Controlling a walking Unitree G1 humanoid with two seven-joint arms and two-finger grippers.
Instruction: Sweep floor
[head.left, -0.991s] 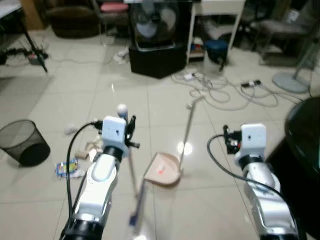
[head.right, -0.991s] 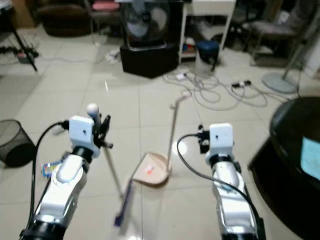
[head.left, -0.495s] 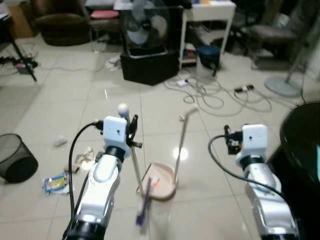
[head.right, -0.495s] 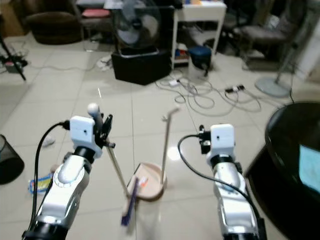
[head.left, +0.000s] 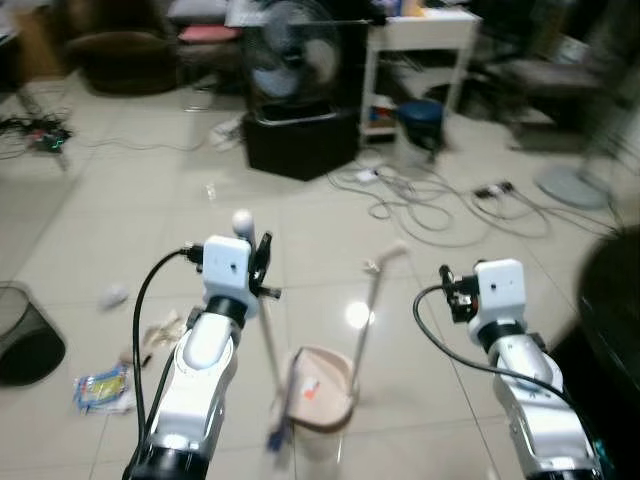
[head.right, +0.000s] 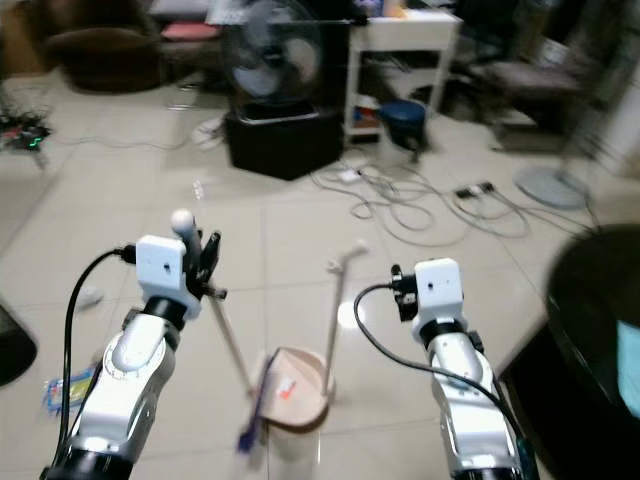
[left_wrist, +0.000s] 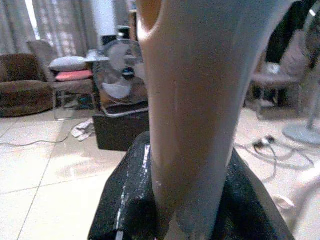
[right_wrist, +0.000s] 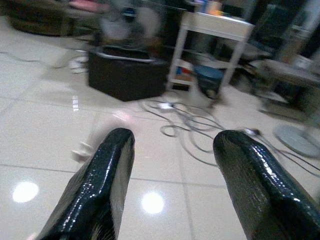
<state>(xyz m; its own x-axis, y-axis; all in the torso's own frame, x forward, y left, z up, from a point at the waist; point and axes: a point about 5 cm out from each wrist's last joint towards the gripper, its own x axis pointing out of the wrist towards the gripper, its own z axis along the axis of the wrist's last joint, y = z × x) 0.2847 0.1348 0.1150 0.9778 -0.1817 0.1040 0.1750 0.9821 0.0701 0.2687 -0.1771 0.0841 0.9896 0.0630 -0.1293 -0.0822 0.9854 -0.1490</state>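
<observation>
Holding the broom (head.left: 268, 345) by its handle, the left claw (head.left: 258, 262) keeps the brush beside the dustpan (head.left: 320, 390), which contains some scraps. Wrappers (head.left: 100, 388) on the far left floor remain unswept. Right claw (right_wrist: 172, 175) hangs wide, empty.

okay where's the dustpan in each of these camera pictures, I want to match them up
Left eye view: the dustpan stands on the tiles low in the middle, its long handle rising up and to the right.
Right eye view: low, a bit left of middle.
Left wrist view: I cannot make it out; the broom handle is close up.
Right wrist view: a pale blur, perhaps its handle.
Shared landmark: the fan.
</observation>
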